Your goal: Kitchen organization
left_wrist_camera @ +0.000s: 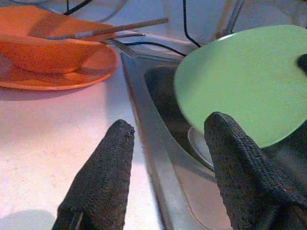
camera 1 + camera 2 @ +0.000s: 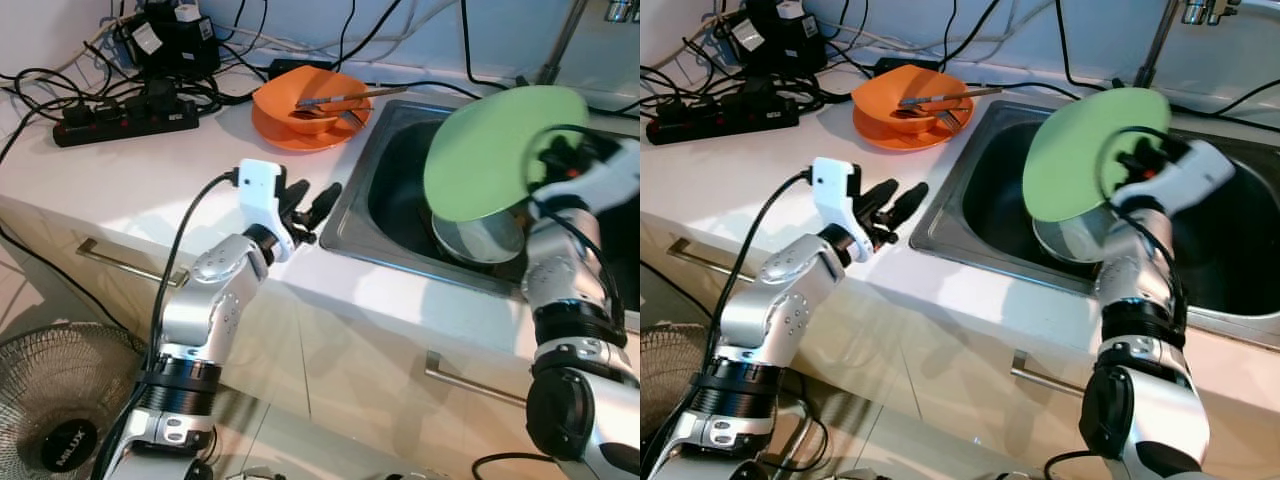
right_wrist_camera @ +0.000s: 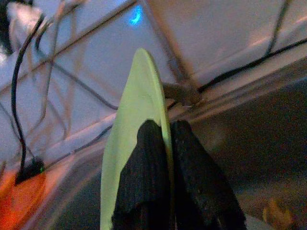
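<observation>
A green plate hangs tilted above the steel sink, held at its right rim by my right gripper, which is shut on it; the wrist view shows the plate's edge pinched between the black fingers. Under the plate, inside the sink, sits a metal pot or bowl. My left gripper is open over the white counter just left of the sink's rim, holding nothing. An orange bowl on an orange plate, with utensils across it, stands at the back of the counter.
A black power strip and tangled cables lie at the back left of the counter. A faucet stem rises behind the sink. Drawer handles line the cabinet front, and a floor fan stands at the lower left.
</observation>
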{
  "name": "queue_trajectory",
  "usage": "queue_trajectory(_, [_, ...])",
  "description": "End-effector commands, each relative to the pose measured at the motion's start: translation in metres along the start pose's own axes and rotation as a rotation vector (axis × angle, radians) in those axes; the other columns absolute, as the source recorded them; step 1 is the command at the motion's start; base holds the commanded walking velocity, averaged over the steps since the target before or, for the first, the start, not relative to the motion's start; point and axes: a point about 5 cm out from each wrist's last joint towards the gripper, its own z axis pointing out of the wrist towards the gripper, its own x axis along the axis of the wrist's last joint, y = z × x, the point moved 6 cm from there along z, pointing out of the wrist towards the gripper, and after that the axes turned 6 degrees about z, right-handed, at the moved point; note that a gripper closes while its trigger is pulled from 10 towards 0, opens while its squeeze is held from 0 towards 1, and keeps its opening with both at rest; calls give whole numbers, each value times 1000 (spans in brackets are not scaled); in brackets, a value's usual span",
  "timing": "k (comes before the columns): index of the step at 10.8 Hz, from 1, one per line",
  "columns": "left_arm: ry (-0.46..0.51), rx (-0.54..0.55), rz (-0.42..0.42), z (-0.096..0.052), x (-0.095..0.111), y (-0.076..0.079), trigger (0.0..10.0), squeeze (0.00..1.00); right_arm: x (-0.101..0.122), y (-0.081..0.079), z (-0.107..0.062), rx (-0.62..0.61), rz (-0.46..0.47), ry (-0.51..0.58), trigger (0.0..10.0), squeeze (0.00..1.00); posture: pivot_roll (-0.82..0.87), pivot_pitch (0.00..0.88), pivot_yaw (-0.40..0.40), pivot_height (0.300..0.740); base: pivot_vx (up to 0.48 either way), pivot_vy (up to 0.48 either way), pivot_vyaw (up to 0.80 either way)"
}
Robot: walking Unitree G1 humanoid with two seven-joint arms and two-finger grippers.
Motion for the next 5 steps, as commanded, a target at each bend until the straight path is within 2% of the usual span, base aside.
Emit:
queue_trajectory(1, [2,-14,22,-1,2,2,10000,0,-1,-14,4,34,-43,-19,10000,0,85,23,44,740,0,0,0])
queue_trajectory(5, [-22,-31,34,0,-5,7,10000,0,-44,-25,0,57,-155,-216,10000,0,84,14,43,740,0,0,0])
